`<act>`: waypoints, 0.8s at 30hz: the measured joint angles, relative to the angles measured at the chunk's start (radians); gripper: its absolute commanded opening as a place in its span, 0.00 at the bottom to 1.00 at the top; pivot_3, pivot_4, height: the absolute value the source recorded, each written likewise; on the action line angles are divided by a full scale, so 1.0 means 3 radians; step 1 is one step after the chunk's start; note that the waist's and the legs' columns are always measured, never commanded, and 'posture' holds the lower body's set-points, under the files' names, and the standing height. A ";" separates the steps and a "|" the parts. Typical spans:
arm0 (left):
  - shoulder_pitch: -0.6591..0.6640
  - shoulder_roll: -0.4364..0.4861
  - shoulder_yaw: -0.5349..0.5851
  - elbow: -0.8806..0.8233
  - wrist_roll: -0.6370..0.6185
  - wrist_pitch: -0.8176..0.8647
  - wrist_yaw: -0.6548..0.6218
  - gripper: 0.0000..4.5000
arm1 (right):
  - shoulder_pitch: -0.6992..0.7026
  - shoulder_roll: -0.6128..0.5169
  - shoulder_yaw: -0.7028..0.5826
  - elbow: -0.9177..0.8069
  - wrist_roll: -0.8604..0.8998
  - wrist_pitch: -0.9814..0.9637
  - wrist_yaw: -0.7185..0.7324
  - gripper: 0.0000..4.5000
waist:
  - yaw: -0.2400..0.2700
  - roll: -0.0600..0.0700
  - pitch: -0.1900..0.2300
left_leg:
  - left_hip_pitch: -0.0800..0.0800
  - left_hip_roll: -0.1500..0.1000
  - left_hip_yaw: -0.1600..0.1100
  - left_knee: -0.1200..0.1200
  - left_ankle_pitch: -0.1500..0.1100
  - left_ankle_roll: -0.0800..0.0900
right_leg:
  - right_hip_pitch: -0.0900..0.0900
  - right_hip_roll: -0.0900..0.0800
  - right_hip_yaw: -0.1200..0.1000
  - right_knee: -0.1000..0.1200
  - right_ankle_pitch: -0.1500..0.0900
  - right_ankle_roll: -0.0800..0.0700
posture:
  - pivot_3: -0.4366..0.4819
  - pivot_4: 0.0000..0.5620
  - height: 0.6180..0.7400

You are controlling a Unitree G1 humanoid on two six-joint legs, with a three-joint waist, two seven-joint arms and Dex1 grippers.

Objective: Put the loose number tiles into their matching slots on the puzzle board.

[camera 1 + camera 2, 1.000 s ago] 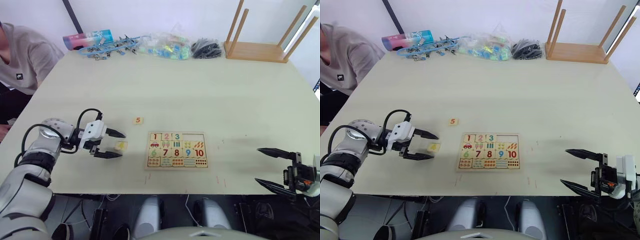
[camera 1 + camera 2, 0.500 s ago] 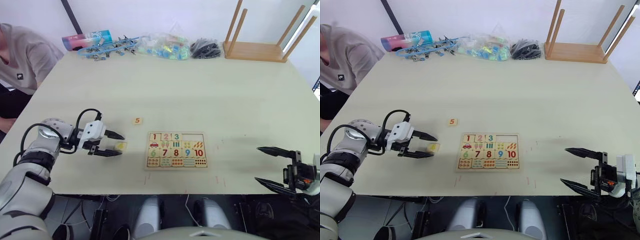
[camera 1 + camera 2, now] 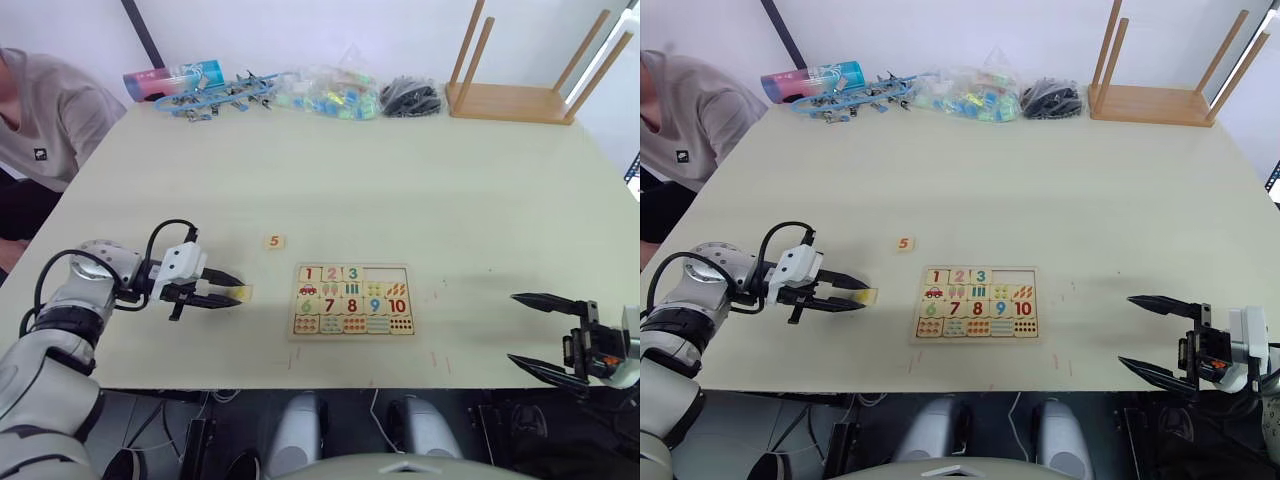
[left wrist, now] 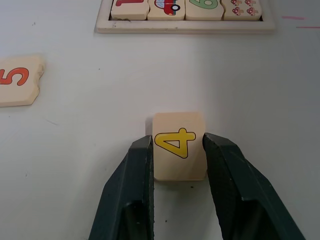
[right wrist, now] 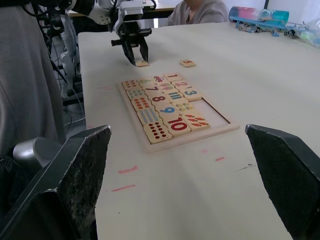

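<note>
The table (image 3: pixel 400 180) carried clutter along its far edge, in the upper part of the head view: a pink-and-blue cylinder (image 3: pixel 175 78), a bag of coloured pieces (image 3: pixel 325 92), a dark bundle (image 3: pixel 412 97) and an upturned wooden stool (image 3: pixel 525 70). A person in a grey shirt (image 3: pixel 45 115) sat at the upper left. None of it stood between the grippers and the puzzle board (image 3: pixel 353 300), which lay in the lower centre. Tiles 1, 2 and 3 sat in its top row; the two slots (image 3: pixel 1016 277) at the right end of that row were bare.

The left gripper (image 3: pixel 232 292) was clamped on the "4" tile (image 4: pixel 179 145), one finger on each side, the tile resting on the table just left of the board. The "5" tile (image 3: pixel 273 241) lay loose above and between them, apart from both.

Against the picture one second earlier, the left fingers had closed from a wide spread onto the tile.

The right gripper (image 3: pixel 530 330), fingers wide apart, hung off the near table edge at the lower right. Bare table lay open between the "4" tile and the board.
</note>
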 measured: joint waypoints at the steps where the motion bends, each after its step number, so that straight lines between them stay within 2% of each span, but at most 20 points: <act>1: 0.0010 0.0007 0.0010 -0.0010 -0.0006 0.0021 0.0000 0.22 | 0.0000 0.0000 0.0000 0.0000 0.0002 0.0000 0.0003 1.00 | -0.0001 0.0000 0.0000 | 0.0000 0.0000 0.0000 0.0000 0.0000 0.0000 | 0.0000 0.0000 0.0000 0.0000 0.0000 0.0000 | 0.48 0.27 0.98; 6: 0.0077 0.0007 0.0159 -0.0127 -0.0024 0.0292 0.0000 0.22 | 0.0001 0.0005 0.0009 -0.0004 0.0007 0.0000 0.0053 1.00 | 0.0005 0.0000 0.0001 | -0.0002 0.0000 0.0000 0.0000 0.0000 0.0000 | 0.0000 0.0000 0.0000 0.0000 0.0000 0.0000 | 0.48 0.27 0.98; 10: 0.0150 0.0055 0.0497 -0.0649 -0.0064 0.0894 0.0001 0.22 | -0.0008 0.0042 0.0010 -0.0004 0.0007 -0.0017 0.0054 1.00 | 0.0011 -0.0002 0.0002 | -0.0004 0.0000 -0.0002 0.0002 0.0000 0.0000 | 0.0000 -0.0001 -0.0002 -0.0001 0.0000 0.0000 | 0.48 0.27 0.98; 16: 0.0280 0.0060 0.0970 -0.1406 -0.0010 0.1494 0.0067 0.22 | -0.0003 0.0118 0.0008 -0.0009 0.0002 -0.0018 -0.0045 1.00 | 0.0004 -0.0001 0.0002 | -0.0003 0.0000 -0.0001 0.0002 0.0001 -0.0001 | 0.0000 0.0000 -0.0001 -0.0001 0.0000 0.0000 | 0.48 0.27 0.98; 19: 0.0401 0.0031 0.1127 -0.1879 0.0027 0.1917 0.0279 0.22 | 0.0012 0.0138 0.0004 -0.0014 -0.0001 -0.0026 -0.0107 1.00 | 0.0004 0.0000 0.0003 | -0.0003 0.0000 -0.0002 0.0002 0.0001 -0.0001 | 0.0000 0.0000 0.0000 -0.0001 0.0000 0.0000 | 0.48 0.27 0.98; 24: 0.0478 -0.0097 0.1158 -0.2610 0.0179 0.2543 0.0711 0.22 | 0.0063 0.0154 0.0001 -0.0077 -0.0001 -0.0066 -0.0168 1.00 | 0.0010 0.0000 0.0003 | -0.0003 -0.0001 -0.0002 0.0002 0.0001 -0.0001 | 0.0001 0.0000 0.0000 -0.0002 0.0000 0.0001 | 0.48 0.27 0.98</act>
